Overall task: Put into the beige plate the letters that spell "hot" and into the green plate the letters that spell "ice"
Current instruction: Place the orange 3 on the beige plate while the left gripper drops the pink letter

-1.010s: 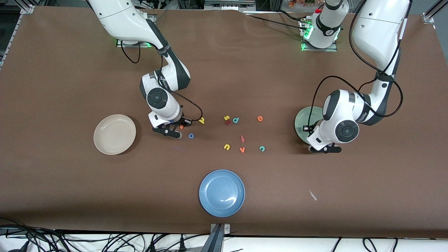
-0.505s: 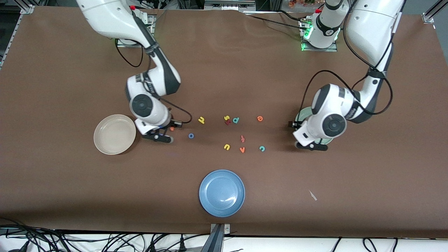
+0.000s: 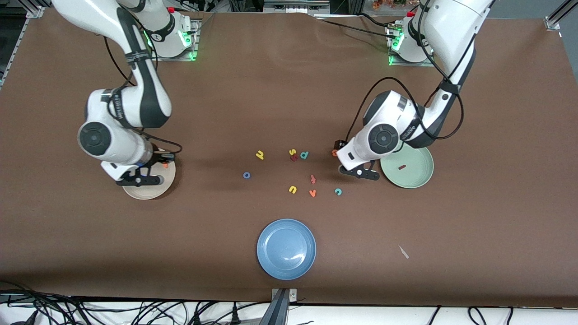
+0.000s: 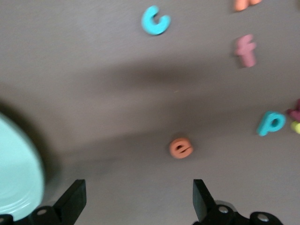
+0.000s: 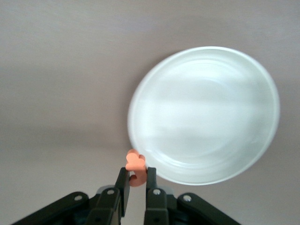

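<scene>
i (image 3: pixel 402 167) in green plate (image 3: pixel 420 178), c (image 3: pixel 337 192) nearer camera than e (image 3: pixel 334 153) (seemingly partly hidden)

Right arm reaches from its base down toward its own end of the table, wrist bent downward. Right gripper (image 5: pixel 136 185) points down, fingers (image 5: pixel 123 183) pinched tight on a small orange piece. Left arm extends from its base toward the table's middle, wrist angled down. Left gripper (image 4: pixel 138 199) hangs with fingers (image 4: pixel 200 199) spread wide, nothing between them.
</scene>
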Controlling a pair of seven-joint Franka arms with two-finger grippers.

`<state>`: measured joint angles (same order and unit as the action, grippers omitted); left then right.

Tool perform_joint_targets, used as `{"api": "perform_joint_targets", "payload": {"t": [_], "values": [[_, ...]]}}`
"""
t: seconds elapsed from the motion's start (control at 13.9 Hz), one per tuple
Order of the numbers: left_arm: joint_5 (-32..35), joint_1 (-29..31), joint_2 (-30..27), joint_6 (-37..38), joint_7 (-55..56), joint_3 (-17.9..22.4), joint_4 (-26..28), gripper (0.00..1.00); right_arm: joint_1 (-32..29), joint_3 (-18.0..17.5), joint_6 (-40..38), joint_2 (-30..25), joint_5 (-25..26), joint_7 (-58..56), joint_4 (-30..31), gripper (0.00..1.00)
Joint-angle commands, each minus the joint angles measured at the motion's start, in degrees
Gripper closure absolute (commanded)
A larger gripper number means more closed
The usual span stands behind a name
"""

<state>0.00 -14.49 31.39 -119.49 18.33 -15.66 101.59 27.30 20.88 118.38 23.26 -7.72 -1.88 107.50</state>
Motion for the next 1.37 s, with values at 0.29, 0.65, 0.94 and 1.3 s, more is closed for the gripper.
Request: {"api": "perform_joint_targets", "payload": {"t": [0.29,0.65,0.94,1.3], "values": [[1.1,-3.8,0.8,-4.9,7.2,0.1,1.3,0.01,-0.8,3.9,16.2,-0.2,-1.0,-12.8,11.5,0.98],[1.1,-3.9,0.8,-12.1,7.2,0.1,6.2,0.06,-0.8,3.5,15.5,2.0,-7.6,-12.5,9.2,0.0],[1.1,-5.2,0.9,-17.2,7.3,0.1,9.5,0.24,-0.1,3.3,2.1,2.3,-7.9,-5.5,0.2,0.0],[7.9,-5.0,2.5,-20.3,7.3,0.3,9.2,0.35,1.4,-3.5,3.0,4.1,-8.0,14.5,-4.5,0.0]]}}
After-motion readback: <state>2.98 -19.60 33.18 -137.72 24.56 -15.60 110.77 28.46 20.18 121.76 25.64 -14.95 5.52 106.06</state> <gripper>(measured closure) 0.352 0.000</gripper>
